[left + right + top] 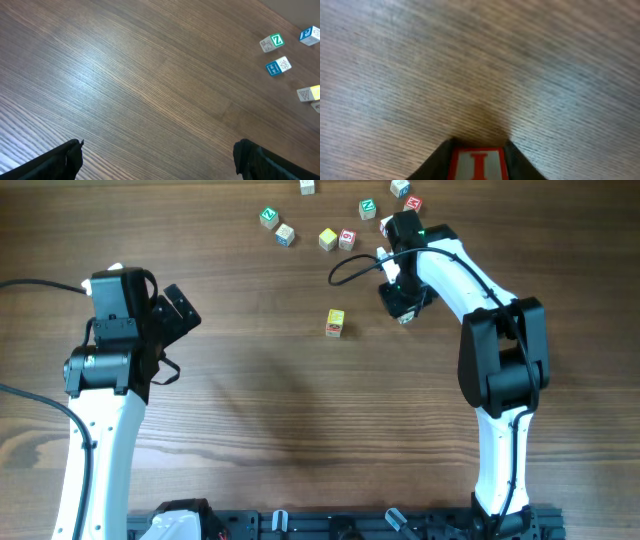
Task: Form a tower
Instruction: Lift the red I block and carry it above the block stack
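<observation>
Cube down on the table, small wooden block, white face with red-framed red "I" [478, 166], sits between fingers of right gripper [478, 146], clamped on both sides. Left gripper [159, 150] gapes wide, brown wooden table [150, 75] bare beneath it.

Wood-grain desk [260, 410], and near its far edge there's a scatter of loose alphabet cubes: a green Z cube [268, 217] just beside a blue cube [286, 235], a cream cube [328, 240] just beside a red cube [347, 239]. One yellow cube [335, 322] sits on another cube, nearer the middle.
</observation>
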Motion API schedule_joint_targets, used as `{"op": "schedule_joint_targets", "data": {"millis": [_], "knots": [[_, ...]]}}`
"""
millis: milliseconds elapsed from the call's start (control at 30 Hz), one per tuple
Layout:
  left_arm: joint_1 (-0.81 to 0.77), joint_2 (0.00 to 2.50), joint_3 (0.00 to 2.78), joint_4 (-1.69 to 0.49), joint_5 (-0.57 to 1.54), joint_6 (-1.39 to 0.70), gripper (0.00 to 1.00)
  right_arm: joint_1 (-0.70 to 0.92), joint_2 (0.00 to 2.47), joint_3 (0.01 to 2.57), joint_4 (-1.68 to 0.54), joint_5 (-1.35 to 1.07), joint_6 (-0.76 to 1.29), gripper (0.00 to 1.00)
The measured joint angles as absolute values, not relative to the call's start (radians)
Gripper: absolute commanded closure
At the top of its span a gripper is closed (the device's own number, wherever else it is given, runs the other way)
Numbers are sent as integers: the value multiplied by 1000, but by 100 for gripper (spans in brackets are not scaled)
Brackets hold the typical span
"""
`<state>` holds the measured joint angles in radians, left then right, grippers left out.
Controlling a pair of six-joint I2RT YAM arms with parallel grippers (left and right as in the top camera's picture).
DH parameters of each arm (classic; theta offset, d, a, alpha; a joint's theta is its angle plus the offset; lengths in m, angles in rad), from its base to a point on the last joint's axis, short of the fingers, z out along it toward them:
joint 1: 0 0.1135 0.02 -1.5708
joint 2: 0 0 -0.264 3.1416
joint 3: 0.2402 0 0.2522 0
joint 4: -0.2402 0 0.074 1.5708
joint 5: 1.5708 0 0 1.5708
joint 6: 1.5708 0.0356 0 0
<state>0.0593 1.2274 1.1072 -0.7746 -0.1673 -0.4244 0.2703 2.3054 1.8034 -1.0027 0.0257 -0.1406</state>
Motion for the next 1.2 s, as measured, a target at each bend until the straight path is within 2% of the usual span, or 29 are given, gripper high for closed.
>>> {"op": "schedule_joint_targets", "data": {"millis": [167,467,767,1000,1033,1200], "knots": [[59,1227,1107,-775,-167,-424,0,270,2305,1825,-945,23,-43,95],[59,1227,1107,-775,-167,-424,0,270,2230,1987,-947,-121,148,95],[59,1227,1107,-776,-167,-424,0,282,1730,2015,-1044,-144,198,95],[59,1227,1107,-778,-158,-424,0,465,1336,1983,-1201,139,275,95],[59,1227,1107,-778,-151,-424,0,490,1297,1930,-1182,178,316,95],[59,1227,1107,-778,-132,-424,0,657,1257,1390,-615,381,424,95]]}}
